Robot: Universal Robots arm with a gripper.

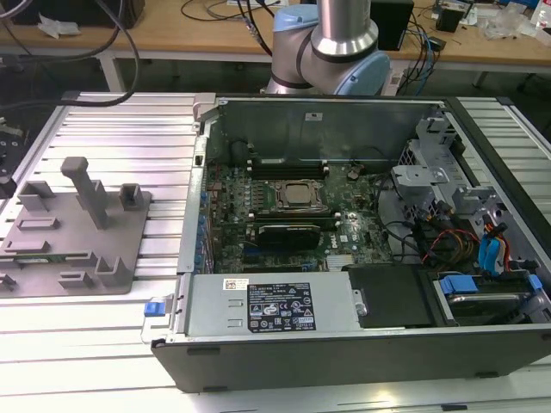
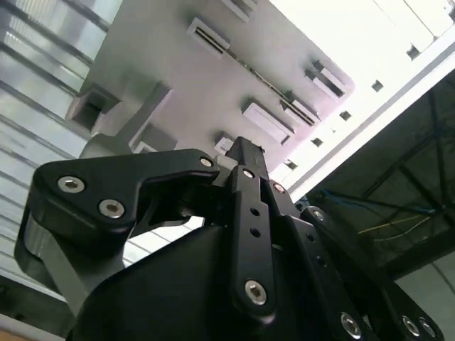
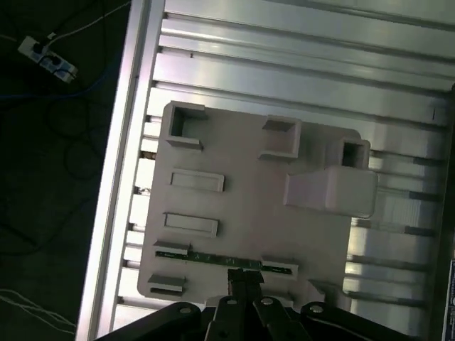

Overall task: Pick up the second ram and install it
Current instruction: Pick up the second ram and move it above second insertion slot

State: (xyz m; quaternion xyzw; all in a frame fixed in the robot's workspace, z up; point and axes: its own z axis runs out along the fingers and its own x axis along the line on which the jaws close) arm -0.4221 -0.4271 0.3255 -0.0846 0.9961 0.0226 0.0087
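Pick-up stage — the claw is poised over the second ram; its grip is shut and empty, and square alignment is needed.

grey tray looks matt, smooth plastic. table is ribbed bare metal, glossy. gripper is matt black with shiny metal screws.

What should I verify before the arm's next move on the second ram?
1. The second ram lies in the grey tray: ok.
2. The tool lines up with it in the first wrist view: ok.
3. Ram held by the tool: not ok.
4. The tray post stands aside from the ram: ok.
5. The computer case is open: ok.
6. Free memory slot on the motherboard: cannot tell.
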